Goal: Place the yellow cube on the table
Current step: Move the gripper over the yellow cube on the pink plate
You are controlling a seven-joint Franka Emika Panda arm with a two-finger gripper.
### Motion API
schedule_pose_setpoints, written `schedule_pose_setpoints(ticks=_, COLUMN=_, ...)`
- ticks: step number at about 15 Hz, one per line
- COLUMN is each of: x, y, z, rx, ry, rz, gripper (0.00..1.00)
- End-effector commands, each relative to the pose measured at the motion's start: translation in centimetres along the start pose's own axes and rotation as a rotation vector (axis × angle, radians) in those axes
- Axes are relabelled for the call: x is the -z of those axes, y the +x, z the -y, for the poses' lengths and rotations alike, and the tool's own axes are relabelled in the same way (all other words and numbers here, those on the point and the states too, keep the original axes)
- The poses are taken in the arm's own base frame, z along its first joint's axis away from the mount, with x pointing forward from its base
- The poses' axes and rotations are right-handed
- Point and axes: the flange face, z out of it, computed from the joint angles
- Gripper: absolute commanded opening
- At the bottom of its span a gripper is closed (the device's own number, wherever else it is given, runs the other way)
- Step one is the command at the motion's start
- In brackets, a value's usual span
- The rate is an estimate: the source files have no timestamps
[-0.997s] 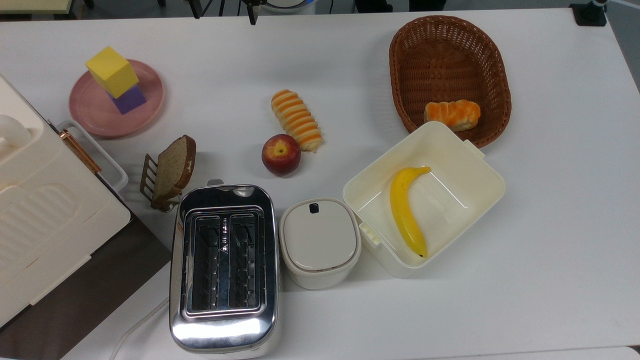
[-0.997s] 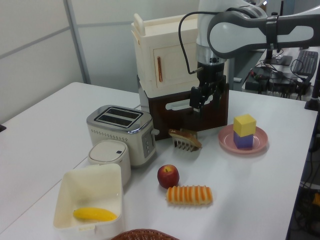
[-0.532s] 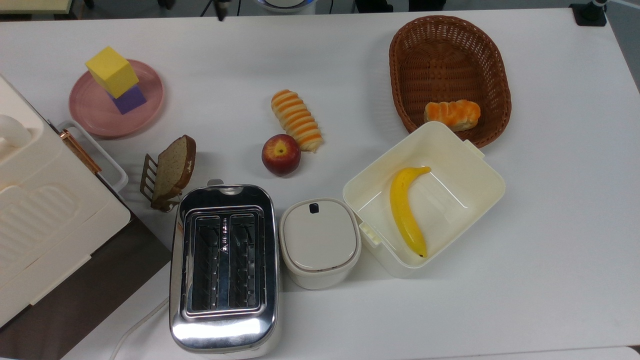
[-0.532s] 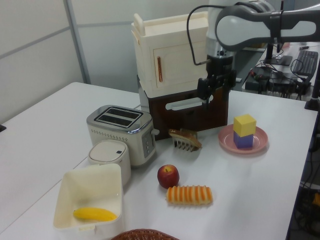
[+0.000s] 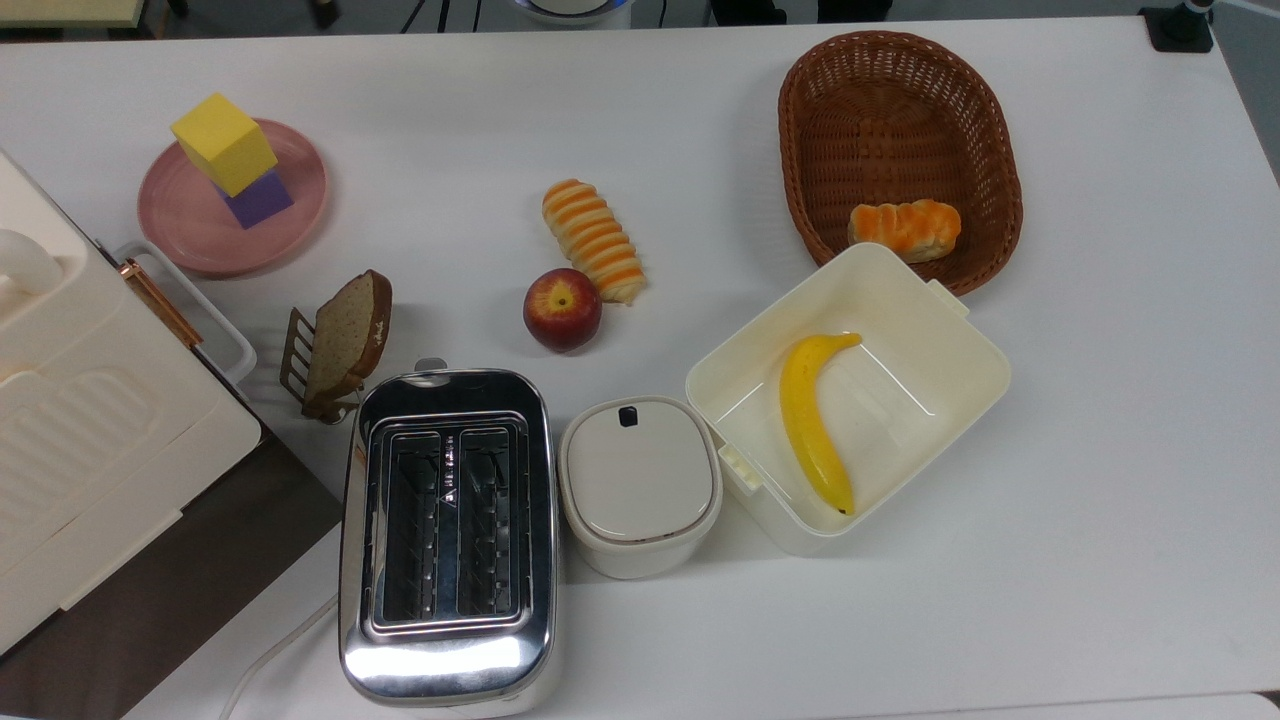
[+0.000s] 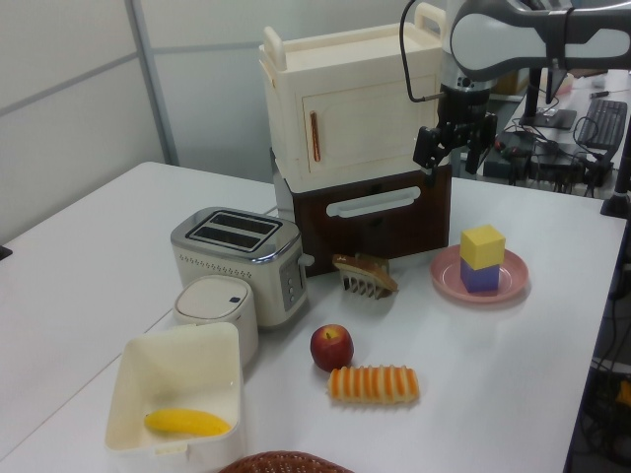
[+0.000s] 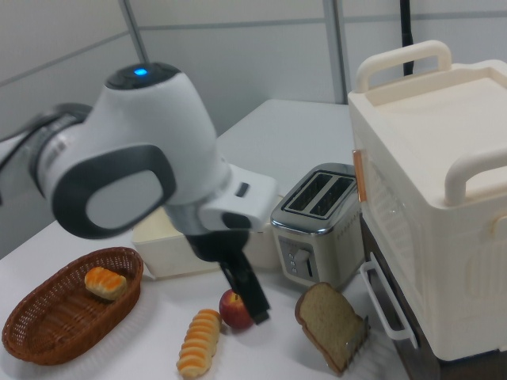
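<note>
The yellow cube (image 5: 223, 143) (image 6: 482, 245) rests on top of a purple cube (image 5: 262, 199) (image 6: 480, 276), and both stand on a round pink plate (image 5: 295, 215) (image 6: 444, 275) on the white table (image 5: 1100, 400) (image 6: 89, 256). My gripper (image 6: 452, 166) hangs open and empty in the air, up and to the left view's left of the cubes, in front of the cream cabinet (image 6: 345, 108). It is well apart from the yellow cube. My arm (image 7: 142, 182) takes up the near side of the right view.
On the table are a chrome toaster (image 5: 447, 535), a white lidded pot (image 5: 640, 485), an open cream box (image 5: 960, 350) holding a banana (image 5: 812, 420), a wicker basket (image 5: 890, 90) with a bun, an apple (image 5: 562, 309), a striped bread roll (image 5: 593, 240) and a bread slice in a rack (image 5: 345, 340).
My gripper has risen and moved toward the left view's right, from beside the brown base to level with the cabinet's lower part, nearer the plate. The cubes have not moved.
</note>
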Motion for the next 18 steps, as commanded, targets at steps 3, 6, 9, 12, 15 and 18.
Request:
schedule_pose_setpoints(ticks=3, x=-4.5, y=3.4, z=-3.3, rx=-0.082, ry=-0.060, rz=-0.042, gripper=1.00)
schedule_pose_setpoints(ticks=6, x=-4.9, y=3.4, z=-7.8, rx=-0.157, ry=-0.073, rz=-0.036, gripper=1.00)
schedule_pose_setpoints(ticks=9, x=-5.2, y=2.9, z=-10.9, rx=-0.212, ry=-0.075, rz=-0.018, gripper=1.00)
schedule_pose_setpoints(ticks=12, x=-7.8, y=2.1, z=-11.7, rx=-0.189, ry=-0.081, rz=0.032, gripper=1.00)
schedule_pose_setpoints(ticks=15, x=-9.4, y=2.2, z=-12.0, rx=-0.167, ry=-0.091, rz=0.062, gripper=1.00)
schedule_pose_setpoints(ticks=18, x=-11.0, y=2.6, z=-11.9, rx=-0.167, ry=-0.104, rz=0.079, gripper=1.00)
